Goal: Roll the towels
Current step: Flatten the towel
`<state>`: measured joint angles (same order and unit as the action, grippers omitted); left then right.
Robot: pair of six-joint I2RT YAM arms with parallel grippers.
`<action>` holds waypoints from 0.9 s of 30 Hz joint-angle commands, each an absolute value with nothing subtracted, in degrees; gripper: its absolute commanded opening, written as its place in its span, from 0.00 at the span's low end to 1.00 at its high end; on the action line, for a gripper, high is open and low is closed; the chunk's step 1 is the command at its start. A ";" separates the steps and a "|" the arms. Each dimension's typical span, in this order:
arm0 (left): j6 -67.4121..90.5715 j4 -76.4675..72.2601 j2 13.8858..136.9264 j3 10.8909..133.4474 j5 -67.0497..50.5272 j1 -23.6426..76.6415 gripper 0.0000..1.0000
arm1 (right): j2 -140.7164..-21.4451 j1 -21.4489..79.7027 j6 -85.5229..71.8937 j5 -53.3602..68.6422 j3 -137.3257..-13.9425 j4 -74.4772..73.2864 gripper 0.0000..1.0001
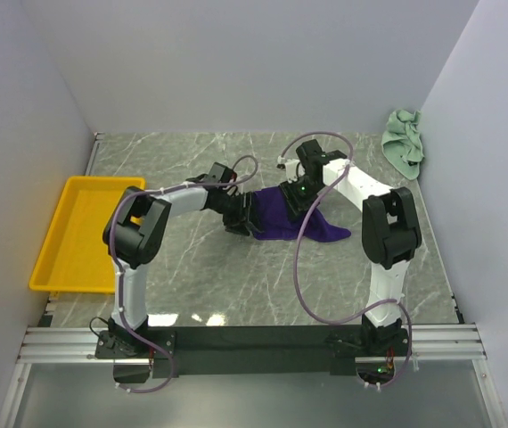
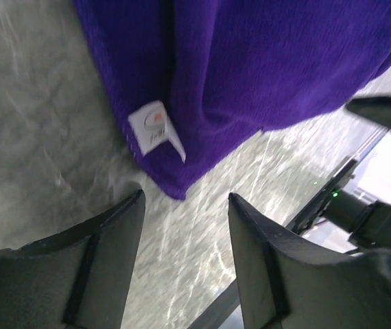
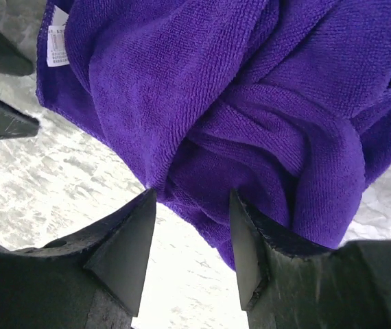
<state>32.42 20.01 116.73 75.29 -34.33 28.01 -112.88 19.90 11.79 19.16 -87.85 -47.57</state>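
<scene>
The deep purple towel (image 1: 300, 219) lies crumpled in a heap at mid-table. Its corner with a white label (image 2: 156, 131) sits just beyond my left gripper (image 2: 185, 200), which is open with only marble between its fingers. My right gripper (image 3: 191, 200) is open too, low over the heap from the far side. A thick fold of the purple towel (image 3: 202, 103) reaches in between its fingertips, and neither finger presses it. In the top view the left gripper (image 1: 239, 220) is at the towel's left end and the right gripper (image 1: 296, 200) at its back edge. The mint green towel (image 1: 404, 143) lies bunched in the far right corner.
A yellow plastic tray (image 1: 74, 234) sits along the left edge of the table. White walls close in the left, back and right sides. Purple cables loop from both arms above the marble tabletop (image 1: 236, 285).
</scene>
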 commanded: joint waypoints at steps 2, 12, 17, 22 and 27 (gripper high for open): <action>32.70 21.18 121.81 77.78 -29.36 28.12 0.61 | -113.03 19.51 11.51 21.09 -89.39 -46.14 0.54; 29.45 24.43 123.49 78.84 -27.87 28.30 0.18 | -113.12 16.54 9.41 23.72 -90.17 -46.58 0.11; 24.88 28.12 120.50 77.08 -26.54 26.02 0.00 | -110.84 11.70 8.79 26.54 -92.11 -49.21 0.00; 18.82 33.74 115.94 74.71 -24.97 21.20 0.00 | -105.65 6.52 10.02 27.60 -92.63 -52.03 0.00; 12.84 38.66 111.37 72.51 -23.91 18.37 0.00 | -102.92 3.34 11.51 25.50 -95.79 -55.46 0.00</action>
<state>20.08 31.81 114.59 74.37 -29.65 19.57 -107.35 4.27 10.26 26.11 -91.20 -53.08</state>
